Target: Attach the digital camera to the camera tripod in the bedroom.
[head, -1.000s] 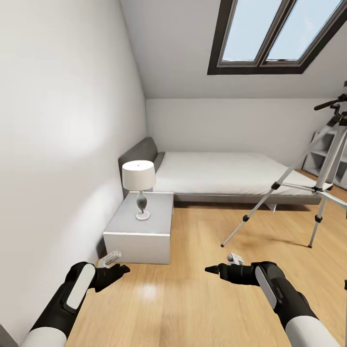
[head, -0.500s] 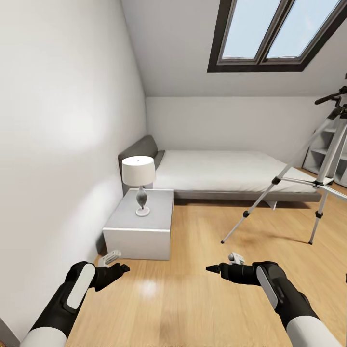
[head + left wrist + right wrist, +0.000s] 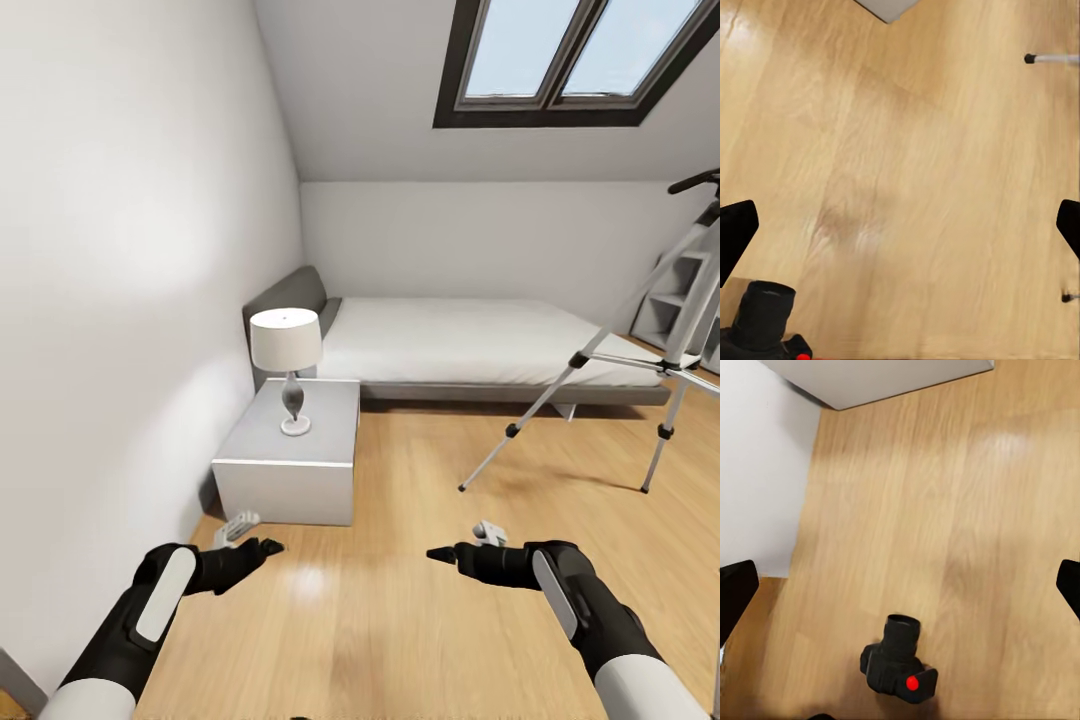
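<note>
None of the attaching is judged done: the small black digital camera (image 3: 898,666) with a red button lies on the wood floor (image 3: 400,620), ungrasped. Both the left gripper (image 3: 262,549) and right gripper (image 3: 442,553) are seen open and empty. The silver-grey camera tripod (image 3: 668,372) stands well apart, near the bed (image 3: 450,345).

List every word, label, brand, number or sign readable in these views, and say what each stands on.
None: no readable text in any view.
Digital camera: red round button on top, no lettering visible on the body.
Camera tripod: no markings visible.
Table lamp and grey nightstand: plain surfaces.
Small white objects on the wood floor near the nightstand: too small to tell.
</note>
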